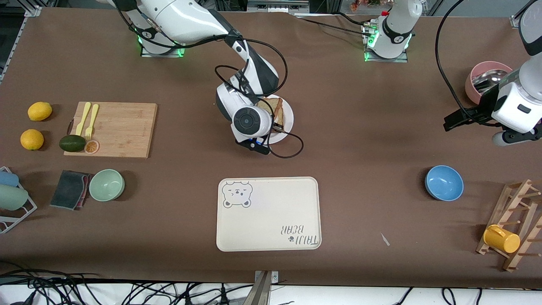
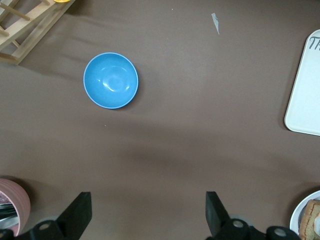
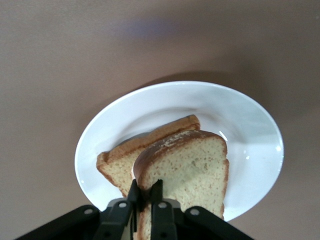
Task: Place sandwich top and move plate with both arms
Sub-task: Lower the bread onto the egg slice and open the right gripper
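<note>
The white plate [image 1: 289, 116] [image 3: 165, 102] lies mid-table, farther from the front camera than the tray. A brown bread slice [image 3: 120, 162] lies on it. The sandwich top [image 3: 192, 165] [image 1: 277, 111] leans tilted over that slice, one edge raised. My right gripper [image 3: 146, 190] is shut on the raised crust edge, and its hand covers part of the plate in the front view. My left gripper [image 1: 455, 120] [image 2: 148, 210] hangs open and empty over bare table at the left arm's end, beside the pink bowl. The left wrist view catches the plate's rim [image 2: 300, 215].
A cream bear-printed tray [image 1: 268, 214] lies nearer the front camera than the plate. A blue bowl [image 1: 443, 182] [image 2: 110, 80], a pink bowl [image 1: 482, 80] and a wooden rack [image 1: 514, 224] stand at the left arm's end. A cutting board [image 1: 114, 129] and green bowl [image 1: 106, 184] are at the right arm's end.
</note>
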Action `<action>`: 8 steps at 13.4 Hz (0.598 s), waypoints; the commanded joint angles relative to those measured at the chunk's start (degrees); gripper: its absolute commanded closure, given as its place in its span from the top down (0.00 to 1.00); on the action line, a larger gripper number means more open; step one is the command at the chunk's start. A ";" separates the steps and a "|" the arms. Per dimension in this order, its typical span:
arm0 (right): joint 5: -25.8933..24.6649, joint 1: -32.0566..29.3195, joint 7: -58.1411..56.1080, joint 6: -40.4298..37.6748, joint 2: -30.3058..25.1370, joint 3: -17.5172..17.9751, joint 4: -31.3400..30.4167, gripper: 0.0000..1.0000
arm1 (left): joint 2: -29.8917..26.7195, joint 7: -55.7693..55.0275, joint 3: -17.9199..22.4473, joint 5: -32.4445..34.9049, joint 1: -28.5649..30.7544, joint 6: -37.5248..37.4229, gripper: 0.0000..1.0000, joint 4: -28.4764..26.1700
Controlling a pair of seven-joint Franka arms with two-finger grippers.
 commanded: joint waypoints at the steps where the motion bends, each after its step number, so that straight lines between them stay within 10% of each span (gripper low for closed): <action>1: 0.79 0.71 0.31 -0.23 0.78 -0.20 1.92 1.00 | -0.46 1.37 0.07 -1.02 0.27 0.25 1.00 -0.34; 8: -1.57 -0.43 -0.74 -1.20 -3.59 -2.47 2.36 1.00 | -0.46 1.37 0.07 -1.11 0.27 0.25 1.00 -0.42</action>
